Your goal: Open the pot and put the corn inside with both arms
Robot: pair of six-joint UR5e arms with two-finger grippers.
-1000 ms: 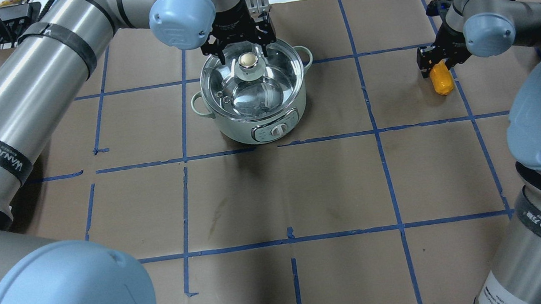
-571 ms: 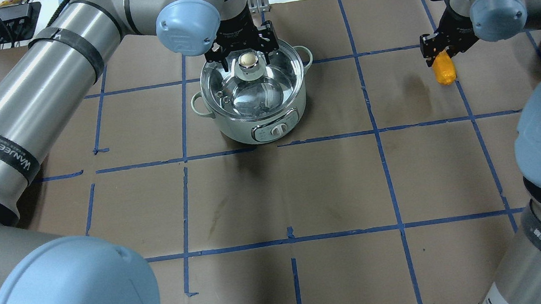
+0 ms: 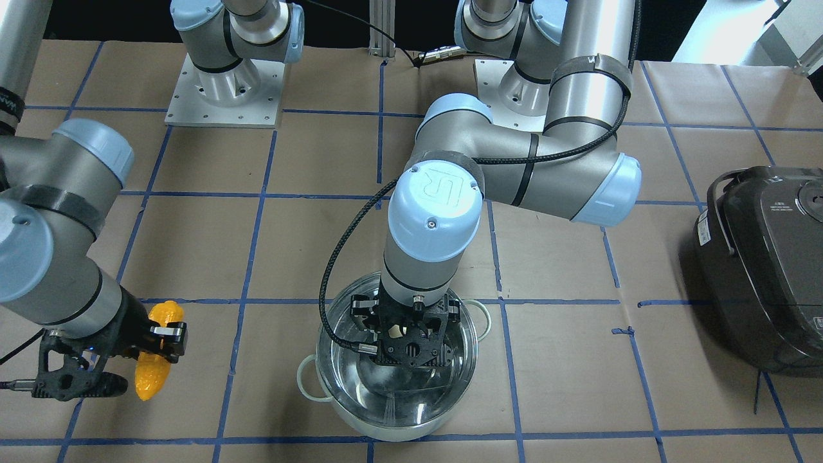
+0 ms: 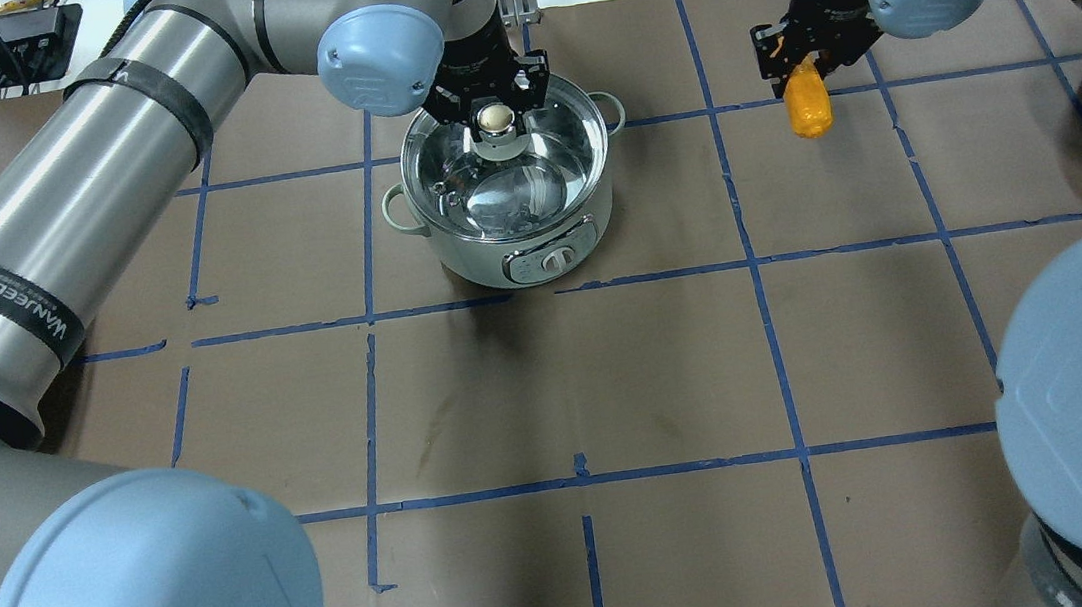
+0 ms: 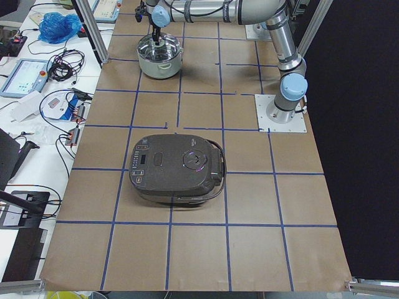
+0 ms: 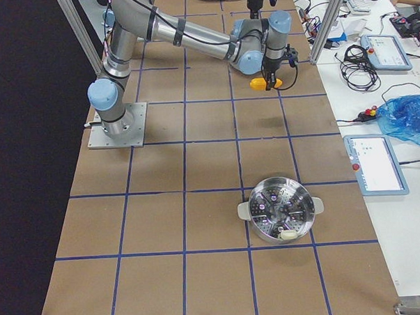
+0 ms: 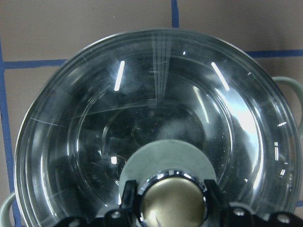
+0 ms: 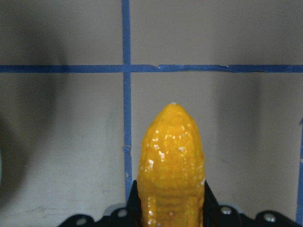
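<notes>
The left gripper (image 4: 494, 115) points straight down over the pot. Its two black fingers (image 7: 129, 201) are drawn in against either side of the pale round knob (image 7: 173, 205) on the round clear glass lid (image 7: 156, 99). In the left wrist view no gap shows between the fingers and the knob's chrome collar, so the grip looks closed on it. The lid lies flat on the round shiny stainless-steel pot (image 4: 494, 238), seated all round the rim, and the bare steel bottom shows through the glass. The pot has two pale loop handles, and a small dial panel on its pale wall faces the robot. It stands on the brown paper-covered table (image 4: 610, 387), which is marked with a grid of blue tape. It sits out in front of the two arm bases, toward the operators' side.

The right gripper (image 4: 803, 65) is clamped on the small glossy yellow-orange plastic corn cob (image 4: 809, 109), whose tapered tip points sideways out of the jaws. The corn hangs clear of the table: in the right side view its shadow lies apart from it on the paper. It is well apart from the pot, off to the robot's right.

Further out, a large dark grey rice cooker (image 5: 177, 168) with its lid shut sits toward the table's end on the robot's left. A round perforated steel steamer basket (image 6: 279, 214) sits toward the opposite end.
</notes>
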